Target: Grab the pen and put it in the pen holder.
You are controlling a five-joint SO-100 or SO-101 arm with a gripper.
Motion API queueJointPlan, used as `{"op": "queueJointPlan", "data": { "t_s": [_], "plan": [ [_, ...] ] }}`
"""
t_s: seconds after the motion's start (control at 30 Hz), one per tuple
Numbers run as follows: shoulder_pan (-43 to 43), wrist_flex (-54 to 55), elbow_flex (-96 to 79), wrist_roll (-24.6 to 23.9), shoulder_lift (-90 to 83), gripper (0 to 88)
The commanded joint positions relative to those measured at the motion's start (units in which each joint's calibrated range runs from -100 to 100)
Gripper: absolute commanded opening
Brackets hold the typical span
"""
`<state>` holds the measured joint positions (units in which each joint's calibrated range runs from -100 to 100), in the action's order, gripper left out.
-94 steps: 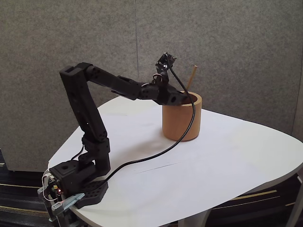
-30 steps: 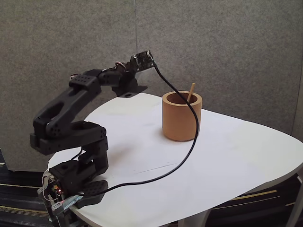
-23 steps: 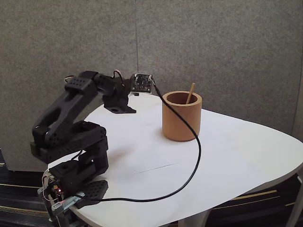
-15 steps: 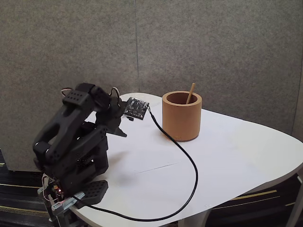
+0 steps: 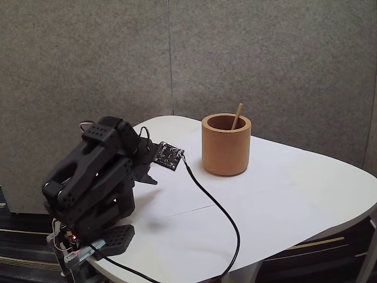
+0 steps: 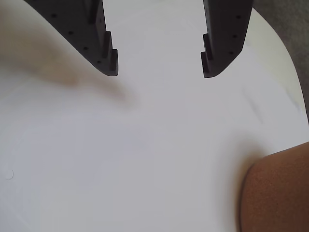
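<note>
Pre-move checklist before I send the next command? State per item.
1. Pen inside the pen holder, top end leaning on the rim: ok.
2. Pen holder upright on the table: ok.
3. Hand open, nothing between the fingers in the wrist view: ok.
4. Hand clear of the pen holder; in the wrist view the holder's wall sits at the lower right corner, apart from the fingers: ok.
5. Arm folded back over its base at the table's left end: ok.
6. Black cable trails loose across the table and over the front edge; snag risk on the next move: cannot tell.
</note>
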<state>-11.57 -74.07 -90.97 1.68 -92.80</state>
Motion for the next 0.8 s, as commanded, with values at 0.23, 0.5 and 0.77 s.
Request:
{"op": "queueJointPlan", "data": {
  "t_s": [0.23,0.5,0.77],
  "plan": [
    [3.00,-1.19,-2.35,-0.08,0.04,23.9],
    [2.93,-1.19,-2.35,0.08,0.04,23.9],
    [2.64,-1.19,-2.35,0.18,0.04,23.9]
  ]
}}
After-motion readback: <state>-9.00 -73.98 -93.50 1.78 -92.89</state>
